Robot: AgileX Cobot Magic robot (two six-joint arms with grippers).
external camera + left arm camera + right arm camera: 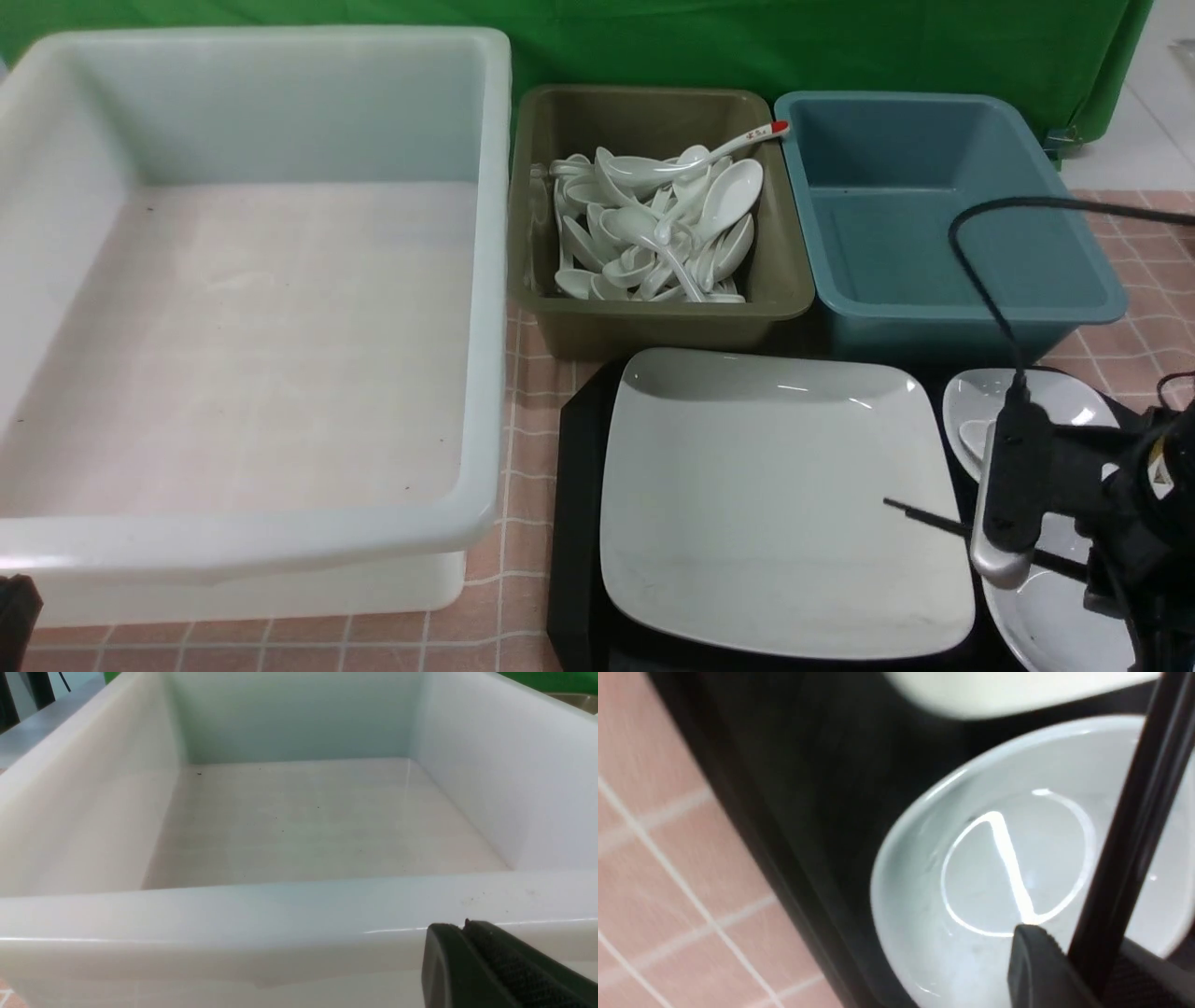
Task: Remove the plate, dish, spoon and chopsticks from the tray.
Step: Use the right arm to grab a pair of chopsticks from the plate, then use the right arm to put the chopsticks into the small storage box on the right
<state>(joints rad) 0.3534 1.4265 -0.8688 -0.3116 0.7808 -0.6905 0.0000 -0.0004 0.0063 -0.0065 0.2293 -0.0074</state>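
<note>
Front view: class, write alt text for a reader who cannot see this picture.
The right arm shows at the lower right, chopsticks jutting from it over a large white plate on a black tray. Behind stand a white tub, an olive bin of spoons and a blue bin.

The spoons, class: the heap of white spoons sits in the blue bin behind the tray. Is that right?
No: the heap of white spoons sits in the olive bin behind the tray; the blue bin stands beside it. The front view shows this.
</note>
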